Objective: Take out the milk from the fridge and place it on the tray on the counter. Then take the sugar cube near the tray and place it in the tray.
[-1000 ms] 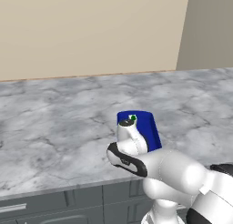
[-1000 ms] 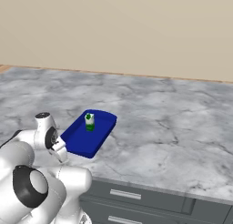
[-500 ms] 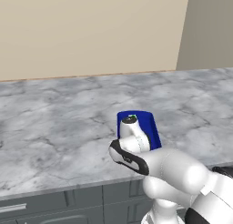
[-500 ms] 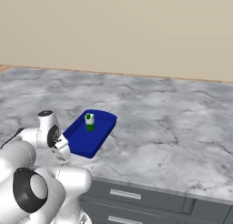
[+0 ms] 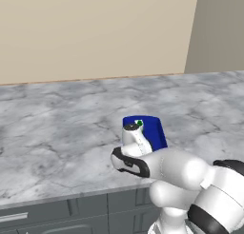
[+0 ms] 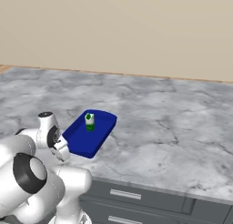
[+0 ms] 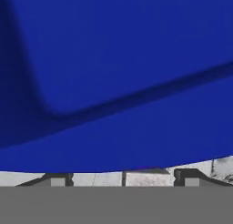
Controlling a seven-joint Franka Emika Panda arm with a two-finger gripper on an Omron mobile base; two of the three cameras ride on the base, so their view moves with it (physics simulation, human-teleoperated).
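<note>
The small white milk carton with a green patch and green top (image 6: 89,122) stood upright inside the flat deep-blue rectangular tray with rounded corners and a low rim (image 6: 98,135), toward the tray's far end, just left of centre in the right base view; in the left base view only its green top (image 5: 139,122) peeked past the arm, near the middle of the frame. The tray (image 5: 155,131) lay on the grey-white veined marble counter (image 6: 173,141), close to the front edge, above the dark grey cabinet fronts (image 6: 136,201) at the bottom of the frame. In the hand view the blue tray (image 7: 113,77) took up most of the frame, and along the bottom a tiny pale whitish-grey sugar cube (image 7: 141,178) sat on the marble between the two dark finger tips of the gripper (image 7: 123,180), just outside the tray's rim. The fingers stood spread, one on each side of the cube with gaps between; whether either touched it could not be told. The white arm's wrist (image 6: 49,135) hung low at the tray's near corner, at the left of the right base view.
</note>
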